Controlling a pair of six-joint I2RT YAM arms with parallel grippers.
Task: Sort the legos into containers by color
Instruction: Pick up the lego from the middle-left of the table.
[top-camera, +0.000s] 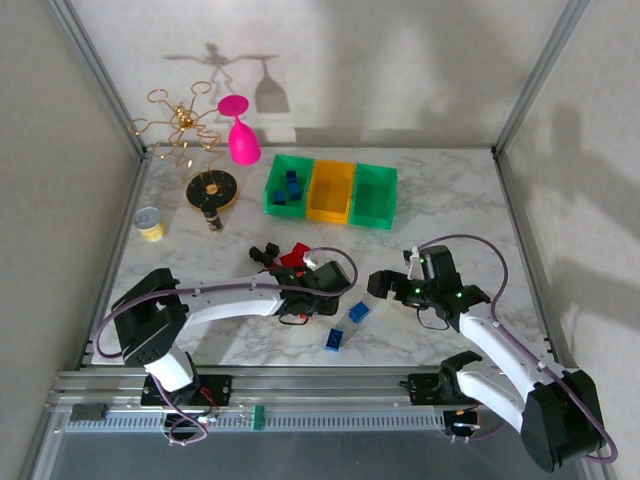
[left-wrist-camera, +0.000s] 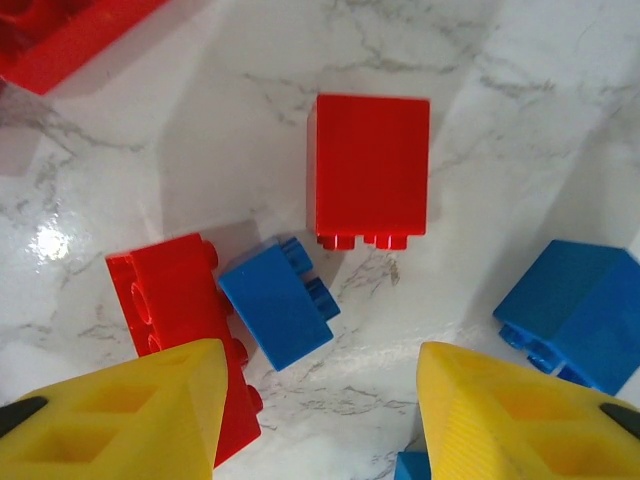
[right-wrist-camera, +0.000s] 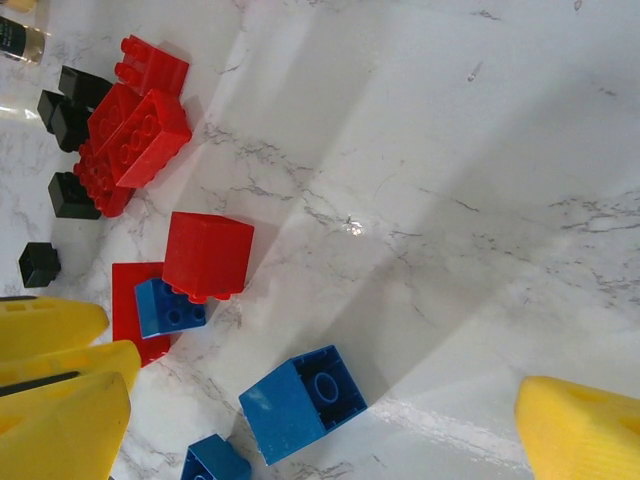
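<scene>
From above, three open plastic bins stand in a row at the far side of the marble table (top-camera: 450, 220). The left green bin (top-camera: 272, 205) holds blue bricks, while the yellow-orange bin (top-camera: 318, 212) and right green bin (top-camera: 390, 205) seem empty from here. The left gripper (top-camera: 325, 280) hovers over loose bricks.

In the left wrist view, its yellow fingers (left-wrist-camera: 130, 420) stand apart, pinching nothing. A small blue plastic brick (left-wrist-camera: 277, 310) lies just ahead, beside a red brick (left-wrist-camera: 175, 310). Centre on the blue one and close across its flat sides, clear of the red.

In the right wrist view, the right gripper (top-camera: 395, 283) is spread wide above a larger blue brick (right-wrist-camera: 303, 400).
</scene>
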